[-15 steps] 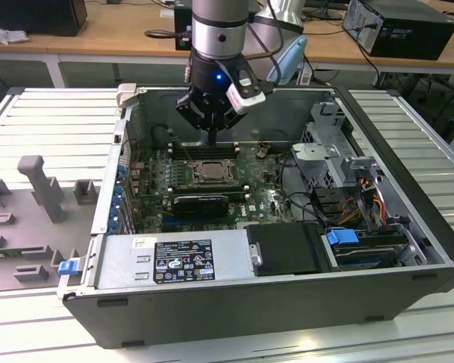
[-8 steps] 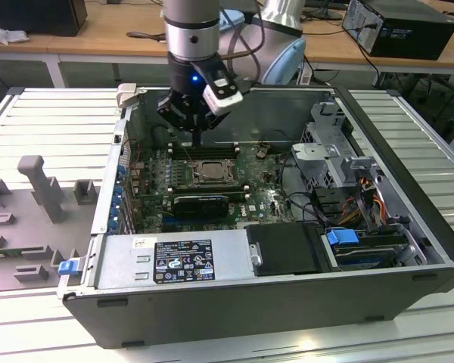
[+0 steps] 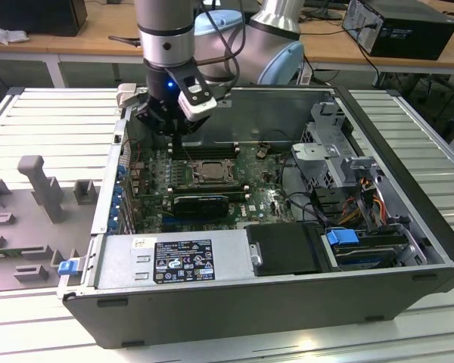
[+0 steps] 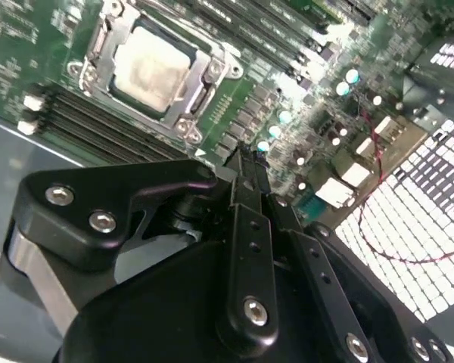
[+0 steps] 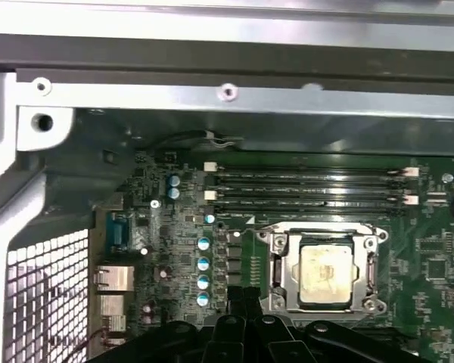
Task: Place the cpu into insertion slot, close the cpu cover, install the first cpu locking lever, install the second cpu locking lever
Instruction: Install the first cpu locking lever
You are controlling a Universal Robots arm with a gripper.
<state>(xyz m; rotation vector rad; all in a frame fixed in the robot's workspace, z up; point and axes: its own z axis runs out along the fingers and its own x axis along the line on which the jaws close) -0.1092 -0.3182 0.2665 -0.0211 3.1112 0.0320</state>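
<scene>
The cpu (image 5: 325, 272) lies flat in the insertion slot (image 5: 276, 299), pale top up, and shows in both wrist views (image 4: 147, 68). The dull-metal cpu cover (image 5: 286, 266) lies down around it, framing the chip in its window (image 4: 206, 74). A thin lever (image 5: 374, 261) runs along one side of the frame; I cannot tell whether it is latched. My gripper (image 4: 246, 160) hangs above the board beside the socket, off the chip, its black fingers pressed together and holding nothing. In the exterior view the gripper (image 3: 175, 133) hovers to the left of the socket (image 3: 204, 172) and a little behind it.
Long black memory slots (image 5: 310, 189) run beside the socket. A black card (image 3: 200, 203) sits in front of it. The grey power supply (image 3: 174, 257) and drive cage (image 3: 333, 151) fill the case's front and right. A vented rear wall (image 5: 45, 287) stands close by.
</scene>
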